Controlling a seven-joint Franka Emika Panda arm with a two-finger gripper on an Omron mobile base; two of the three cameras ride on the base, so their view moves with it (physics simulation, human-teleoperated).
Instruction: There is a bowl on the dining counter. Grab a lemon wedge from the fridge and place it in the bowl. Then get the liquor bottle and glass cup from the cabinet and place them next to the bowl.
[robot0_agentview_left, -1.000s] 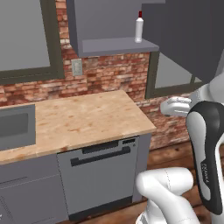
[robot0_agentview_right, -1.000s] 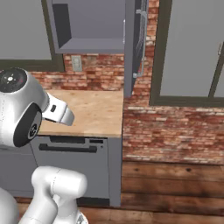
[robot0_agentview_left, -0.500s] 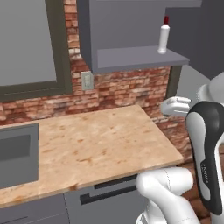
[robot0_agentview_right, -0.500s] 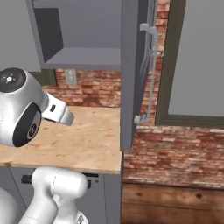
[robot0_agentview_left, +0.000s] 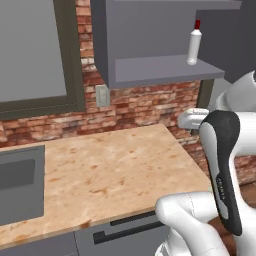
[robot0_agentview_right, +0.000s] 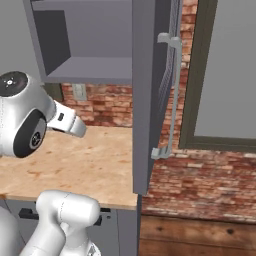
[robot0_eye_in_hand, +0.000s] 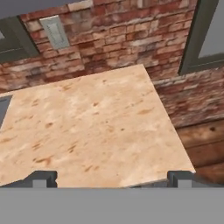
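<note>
The liquor bottle (robot0_agentview_left: 194, 42) stands upright on the lower shelf of the open grey cabinet (robot0_agentview_left: 160, 70), near the shelf's right end. Below the cabinet is a wood worktop (robot0_agentview_left: 105, 170) against a brick wall (robot0_agentview_left: 145, 102), with a grey sink (robot0_agentview_left: 20, 182) at its left. The gripper (robot0_eye_in_hand: 113, 178) hovers above the worktop with its fingertips (robot0_eye_in_hand: 43, 178) spread wide and nothing between them.

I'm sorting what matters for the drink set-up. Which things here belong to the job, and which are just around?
Job:
- bottle, on the shelf
- cabinet, door open
- claw, open and holding nothing

Just around:
- worktop
- sink
- wall socket
- brick wall
</note>
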